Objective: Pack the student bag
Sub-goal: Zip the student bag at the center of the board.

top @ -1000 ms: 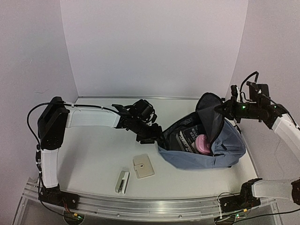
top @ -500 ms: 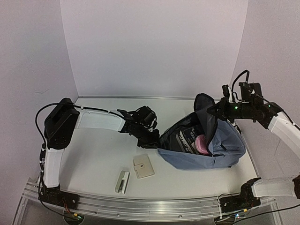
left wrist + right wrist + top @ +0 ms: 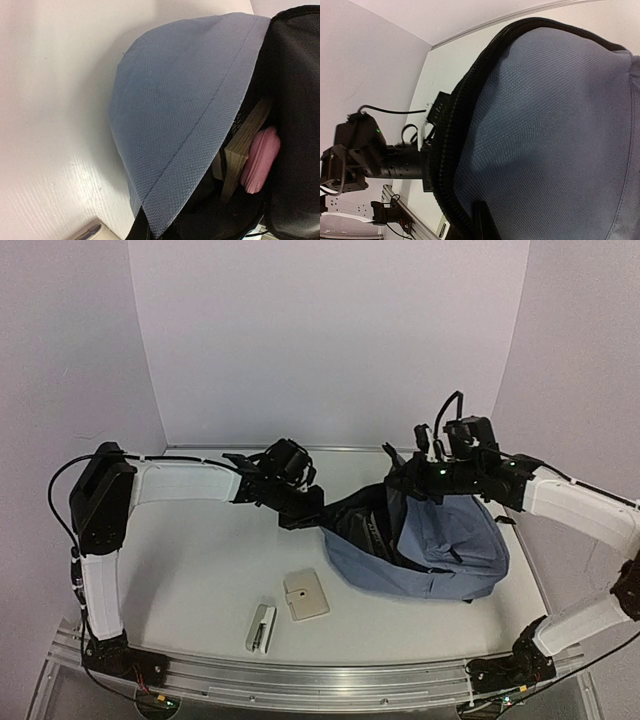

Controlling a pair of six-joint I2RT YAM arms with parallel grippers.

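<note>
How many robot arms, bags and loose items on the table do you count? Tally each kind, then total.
Robot arms: 2 (left arm, right arm)
Bags: 1 (student bag)
Loose items: 2 (beige square, white stapler)
Total: 5

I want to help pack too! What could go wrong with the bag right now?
The right gripper holds the flap over the student bag, but the stapler and a beige pad lie outside on the table, so they might get left behind. The book and pink case sit near the opening and could slide out if the bag tips.
</note>
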